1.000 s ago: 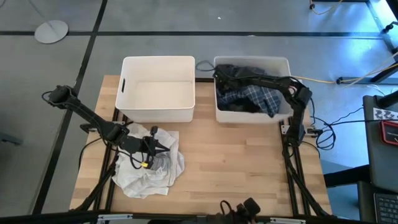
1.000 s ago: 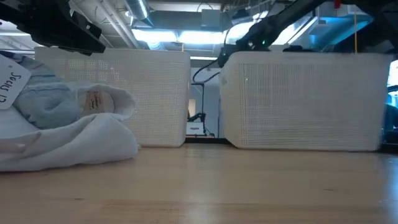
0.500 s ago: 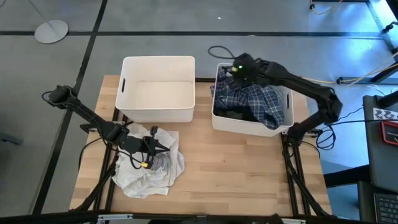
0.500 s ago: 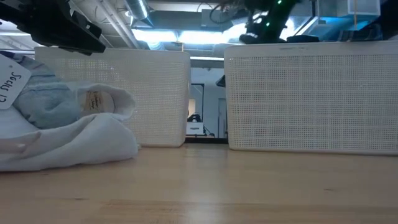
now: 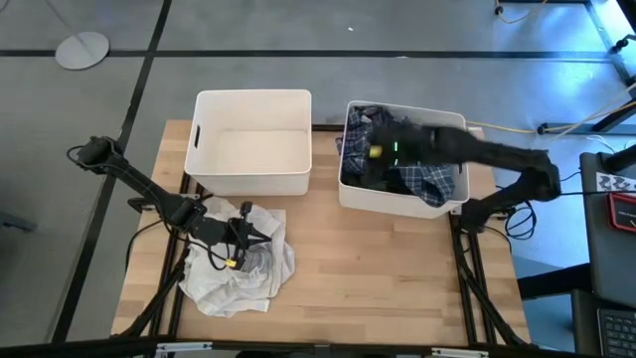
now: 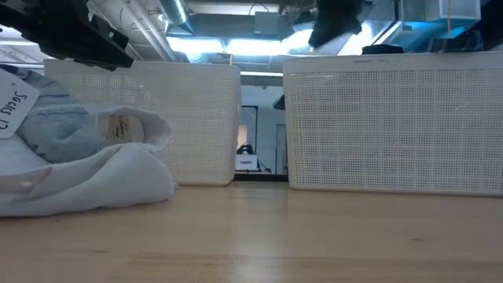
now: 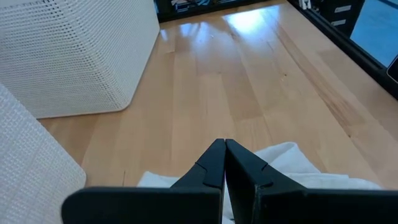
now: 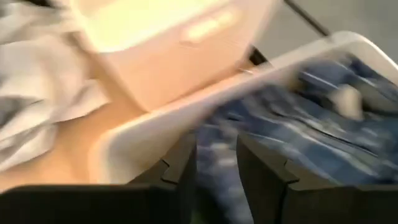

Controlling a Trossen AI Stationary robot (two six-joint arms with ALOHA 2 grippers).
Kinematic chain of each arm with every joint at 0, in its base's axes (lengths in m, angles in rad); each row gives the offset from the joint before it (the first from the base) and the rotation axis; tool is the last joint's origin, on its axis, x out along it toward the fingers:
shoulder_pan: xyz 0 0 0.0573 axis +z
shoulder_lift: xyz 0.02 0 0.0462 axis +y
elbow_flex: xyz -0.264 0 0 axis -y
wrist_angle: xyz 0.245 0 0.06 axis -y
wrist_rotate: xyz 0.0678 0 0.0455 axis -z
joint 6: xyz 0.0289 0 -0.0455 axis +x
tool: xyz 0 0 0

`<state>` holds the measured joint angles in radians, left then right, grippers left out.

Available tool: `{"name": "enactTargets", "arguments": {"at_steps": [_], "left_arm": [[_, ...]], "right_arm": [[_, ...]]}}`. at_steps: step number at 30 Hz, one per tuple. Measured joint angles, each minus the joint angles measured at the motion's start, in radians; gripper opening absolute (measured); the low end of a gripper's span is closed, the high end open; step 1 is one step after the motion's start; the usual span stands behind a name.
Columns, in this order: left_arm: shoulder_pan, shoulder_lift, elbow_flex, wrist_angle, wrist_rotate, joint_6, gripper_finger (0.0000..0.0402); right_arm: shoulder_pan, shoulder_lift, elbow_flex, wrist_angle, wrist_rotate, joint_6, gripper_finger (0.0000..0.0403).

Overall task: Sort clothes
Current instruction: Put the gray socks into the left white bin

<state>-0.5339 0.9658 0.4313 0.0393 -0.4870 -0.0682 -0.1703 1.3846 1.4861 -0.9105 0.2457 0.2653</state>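
- The high view shows the right gripper [image 5: 383, 151] over the plaid shirt [image 5: 429, 177] in the right bin [image 5: 402, 204]; its wrist view shows the fingers parted.
- The left gripper [image 7: 224, 149] is clenched, empty — above the white clothes [image 5: 238, 268] at the table's [image 5: 378, 278] left front.
- The left bin [image 5: 253, 181] sits behind; bare wood lies between pile and right edge.

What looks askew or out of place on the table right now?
The right bin, holding the plaid shirt, sits skewed, no longer square with the left bin. The right pincer is above it. The pale clothes lie heaped under the left pincer.
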Motion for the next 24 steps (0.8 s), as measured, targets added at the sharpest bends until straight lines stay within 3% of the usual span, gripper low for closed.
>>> {"name": "enactTargets", "arguments": {"at_steps": [6,11,18,21,24], "left_arm": [[0.0,0.0,0.0,0.003,0.0,0.006,0.0001],[0.0,0.0,0.0,0.021,0.0,0.062,0.0001],[0.005,0.0,0.011,0.154,-0.027,0.2,0.0005],[0.016,0.0,0.06,0.129,-0.052,0.212,0.0031],[0.027,0.0,0.149,-0.006,-0.052,0.176,0.0082]], "right_arm": [[0.328,0.004,-0.15,0.259,0.186,-0.012,0.0117],[0.512,0.01,-0.389,0.651,0.237,-0.062,0.0117],[0.642,0.126,-0.672,1.285,0.241,-0.161,0.0117],[0.65,0.197,-0.706,1.445,0.241,-0.211,0.0117],[0.646,0.251,-0.704,1.497,0.242,-0.235,0.0117]]}}
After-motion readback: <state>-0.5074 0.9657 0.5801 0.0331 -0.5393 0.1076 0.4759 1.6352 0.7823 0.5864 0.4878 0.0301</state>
